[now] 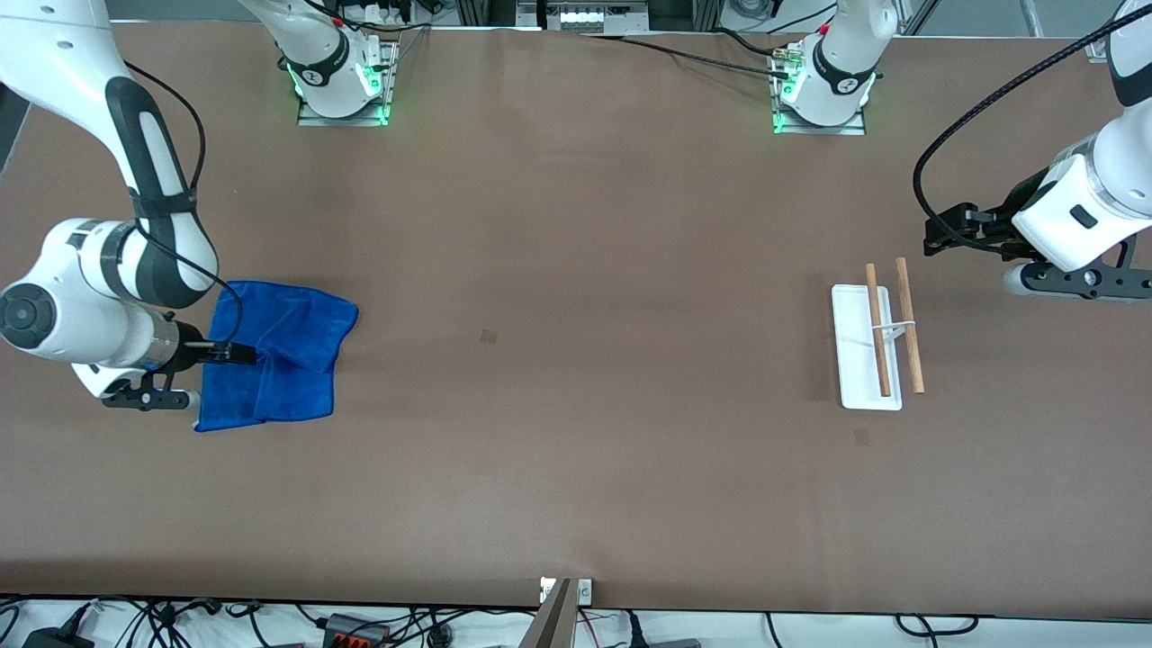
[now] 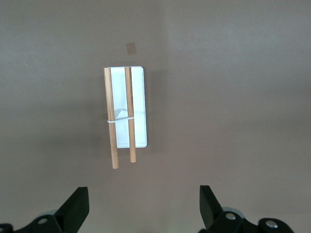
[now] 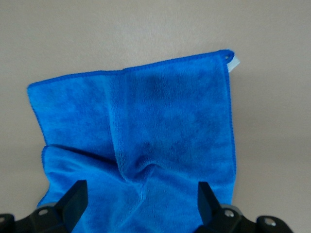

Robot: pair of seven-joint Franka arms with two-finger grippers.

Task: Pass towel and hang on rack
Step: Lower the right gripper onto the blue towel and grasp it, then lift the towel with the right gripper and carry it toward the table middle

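Note:
A blue towel lies rumpled on the brown table at the right arm's end, with a fold ridge down its middle. My right gripper hangs low over the towel's edge, open, its fingers spread wide above the cloth and holding nothing. The rack stands at the left arm's end: a flat white base with two wooden rods above it, and it also shows in the left wrist view. My left gripper waits open in the air beside the rack, empty.
Small brown tape marks sit on the table near the middle and nearer the camera than the rack. The arm bases stand at the table's edge farthest from the camera. Cables and a mount line the nearest edge.

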